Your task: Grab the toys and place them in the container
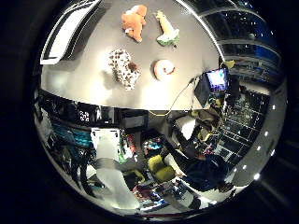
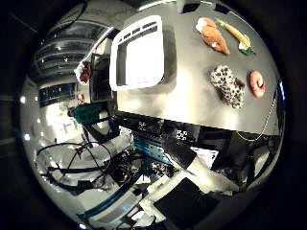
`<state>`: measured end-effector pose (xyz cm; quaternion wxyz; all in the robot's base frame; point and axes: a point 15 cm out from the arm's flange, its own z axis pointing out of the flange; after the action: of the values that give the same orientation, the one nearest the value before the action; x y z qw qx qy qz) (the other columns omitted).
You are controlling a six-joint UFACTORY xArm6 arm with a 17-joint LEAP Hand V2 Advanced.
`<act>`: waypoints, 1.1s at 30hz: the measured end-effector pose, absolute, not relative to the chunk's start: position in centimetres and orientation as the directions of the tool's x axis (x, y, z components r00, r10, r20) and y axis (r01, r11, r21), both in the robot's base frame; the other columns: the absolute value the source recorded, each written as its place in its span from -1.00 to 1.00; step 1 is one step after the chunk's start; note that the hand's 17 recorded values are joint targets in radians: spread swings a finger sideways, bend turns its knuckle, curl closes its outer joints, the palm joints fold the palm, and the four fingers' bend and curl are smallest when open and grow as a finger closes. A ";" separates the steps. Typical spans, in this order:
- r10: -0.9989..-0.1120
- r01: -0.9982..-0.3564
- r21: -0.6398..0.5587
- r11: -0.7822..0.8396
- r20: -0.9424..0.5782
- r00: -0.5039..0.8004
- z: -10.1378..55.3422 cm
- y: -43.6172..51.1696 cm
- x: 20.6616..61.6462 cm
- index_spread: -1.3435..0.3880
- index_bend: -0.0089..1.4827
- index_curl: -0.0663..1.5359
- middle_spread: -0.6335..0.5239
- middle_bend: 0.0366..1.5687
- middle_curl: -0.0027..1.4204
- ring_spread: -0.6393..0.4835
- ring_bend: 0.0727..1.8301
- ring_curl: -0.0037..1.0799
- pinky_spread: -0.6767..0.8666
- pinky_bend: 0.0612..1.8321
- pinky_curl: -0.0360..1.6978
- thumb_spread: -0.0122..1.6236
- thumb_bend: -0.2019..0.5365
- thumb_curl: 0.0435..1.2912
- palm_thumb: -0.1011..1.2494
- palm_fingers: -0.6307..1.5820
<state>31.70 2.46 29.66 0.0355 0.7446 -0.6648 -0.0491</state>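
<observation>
The hand [image 2: 201,175] shows only as white and black parts at the near edge of the thumb-side view, well away from the toys, and from these pictures I cannot tell whether its fingers are spread or curled. It holds nothing that can be seen, and the toys look small in both views, so the palm is far from them. Out on the grey surface [image 1: 88,88] four soft toys lie loosely grouped and apart from one another: a white plush animal with dark brown spots [image 1: 123,68], a small pink-and-white curled plush shaped like a shrimp [image 1: 163,68] just beside it, an orange-brown furry plush animal [image 1: 134,22] farther off, and a long yellow plush with a green end [image 1: 167,30] next to the orange one. The white rectangular plastic container [image 2: 139,53] with slotted rim stands on the same surface, well apart from the toys, and appears empty.
</observation>
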 end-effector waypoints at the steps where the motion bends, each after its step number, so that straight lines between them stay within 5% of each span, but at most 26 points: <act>1: -0.994 -0.987 0.121 -0.110 -0.026 0.107 29.6 2.3 31.8 0.12 -0.76 -0.56 0.19 -0.80 -0.56 0.45 -0.79 -0.52 0.45 -0.57 -0.61 0.29 -0.52 -0.57 0.05 -0.33; 14: -0.999 -0.999 0.048 -0.024 -0.026 0.023 27.7 -1.5 34.7 0.13 -0.78 -0.57 0.18 -0.78 -0.55 0.43 -0.78 -0.51 0.46 -0.58 -0.62 0.29 -0.52 -0.56 0.05 -0.31; 33: -0.983 -0.988 0.021 0.151 -0.104 -0.152 17.9 -8.4 32.6 0.16 -0.79 -0.60 0.16 -0.76 -0.52 0.41 -0.73 -0.50 0.44 -0.57 -0.62 0.30 -0.52 -0.54 0.07 -0.30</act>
<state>32.65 -8.42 17.92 -0.0326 0.6503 -0.7579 -0.0419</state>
